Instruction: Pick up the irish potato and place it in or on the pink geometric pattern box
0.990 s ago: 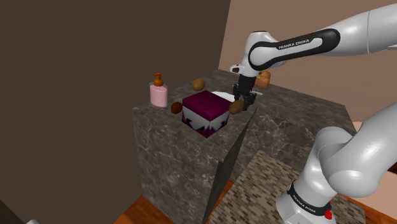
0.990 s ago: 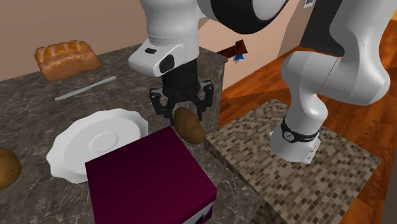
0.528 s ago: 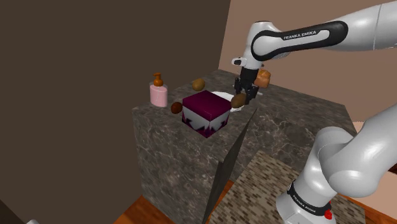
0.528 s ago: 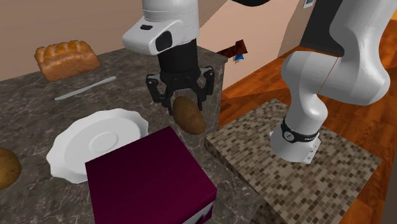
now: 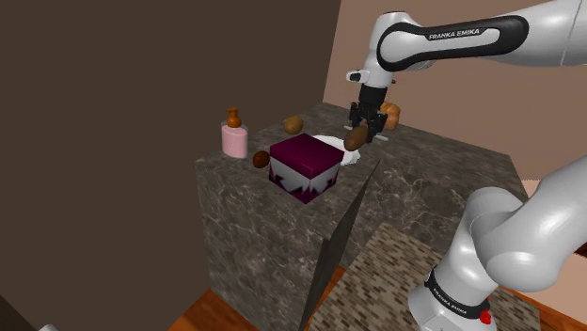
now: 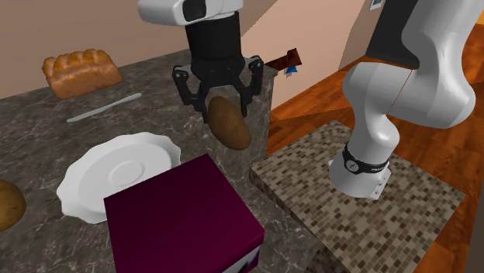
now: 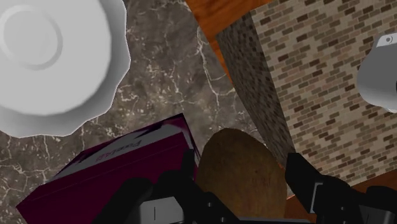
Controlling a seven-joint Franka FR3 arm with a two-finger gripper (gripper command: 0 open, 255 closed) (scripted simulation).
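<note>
Pick stage: judged complete. The gripper (image 6: 216,102) is pinching the potato (image 6: 229,124) between its two black fingers, jaws closed on its upper end, and the potato is hanging at a tilt below them, clear of the counter (image 6: 46,128). In the second exterior view it is hovering above the counter's near edge, just beside the white plate (image 6: 116,174) and higher than the top of the box (image 6: 182,221). In the shoulder view it is sitting over the plate's far rim, to the right of the box. The wrist view is confirming the offset: the potato is lining up beside one corner of the box, apart from it, with bare counter underneath and not the box's top. The box is showing as dark magenta with a white zigzag pattern on its sides; its top is appearing flat and closed, so the placing is likely to be on it and not in it. Place stage: not yet done. Remaining, in my judgement: carrying the potato sideways until it is centring over the box top, lowering until it is resting there, then spreading the jaws. A second brown potato-like item (image 6: 8,203) is lying on the counter at that view's left edge, well apart and playing no part. The grip is looking secure, though the potato is hanging mostly below the fingers, so it may be rolling on release.
</note>
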